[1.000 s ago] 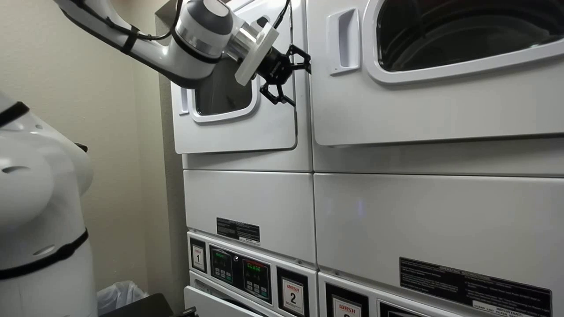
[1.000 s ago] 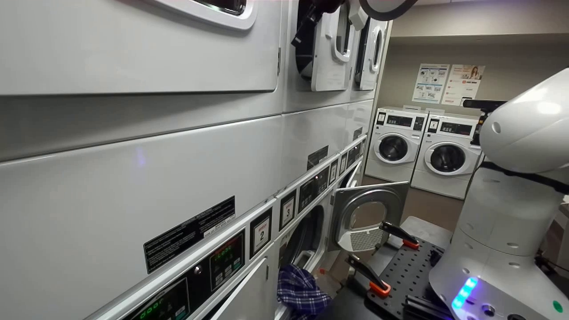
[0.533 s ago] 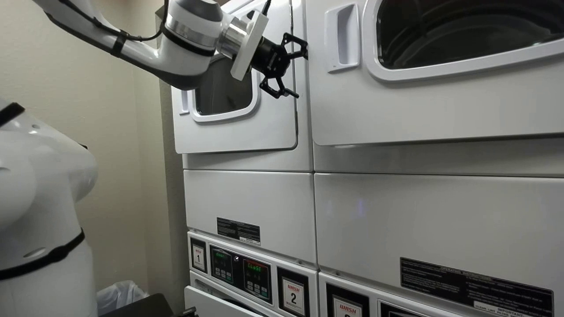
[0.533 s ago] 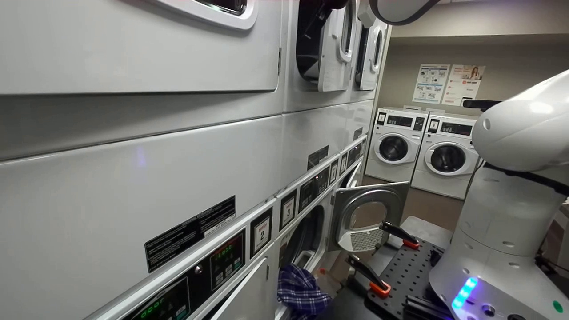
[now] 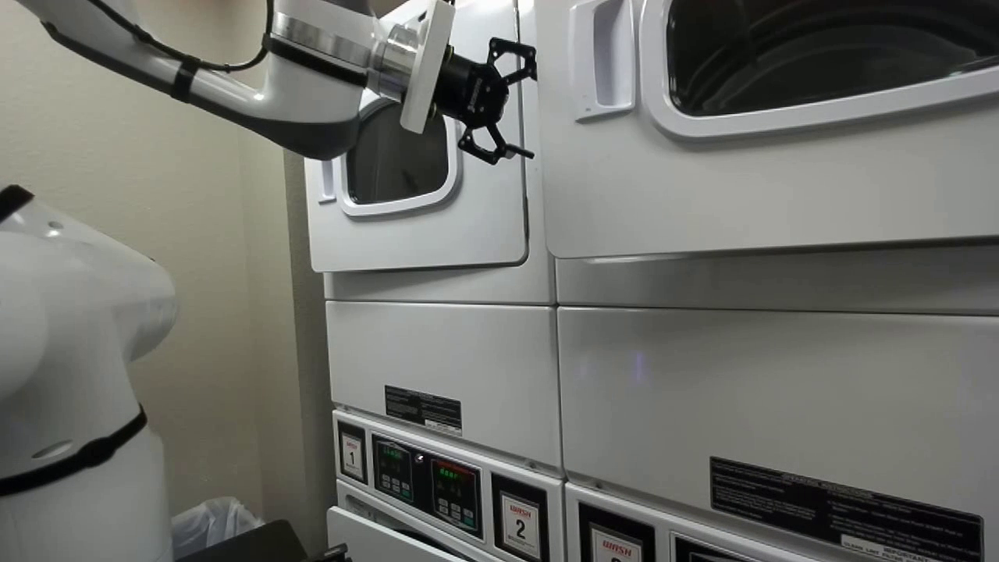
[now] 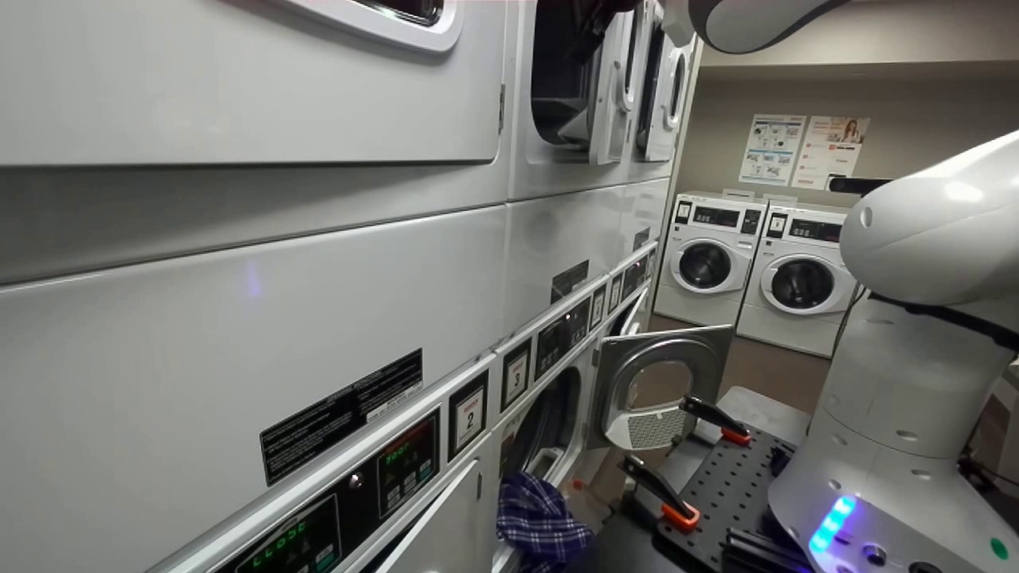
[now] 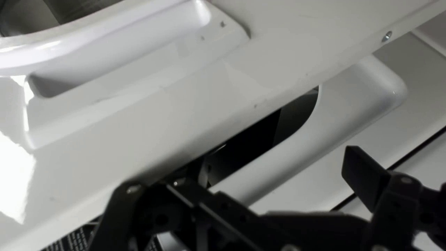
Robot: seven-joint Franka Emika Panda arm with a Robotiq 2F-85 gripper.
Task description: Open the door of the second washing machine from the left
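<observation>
The door [image 5: 741, 195] of the second washing machine [image 5: 749, 375] has a large dark window and a recessed handle at its left. It stands ajar, and it also shows in an exterior view [image 6: 609, 131] beside the dark drum mouth [image 6: 557, 115]. In the wrist view, the door [image 7: 167, 108] has a gap between its free edge and the machine's body [image 7: 327, 139]. My gripper [image 5: 531, 110] is open at that edge. In the wrist view, my gripper [image 7: 266, 167] has one finger reaching behind the edge, its tip hidden. The other fingertip is apart from the door.
The twin unit's closed door [image 5: 406, 242] is just behind my gripper. Lower down, an open washer door [image 6: 665, 342] sticks out near my base, with a plaid cloth [image 6: 537, 517] hanging by it. Clamps [image 6: 681, 513] stand on the black base plate [image 6: 732, 493].
My gripper has moved slightly up in an exterior view. The door's free edge has swung further out with it, and more of the drum mouth shows.
</observation>
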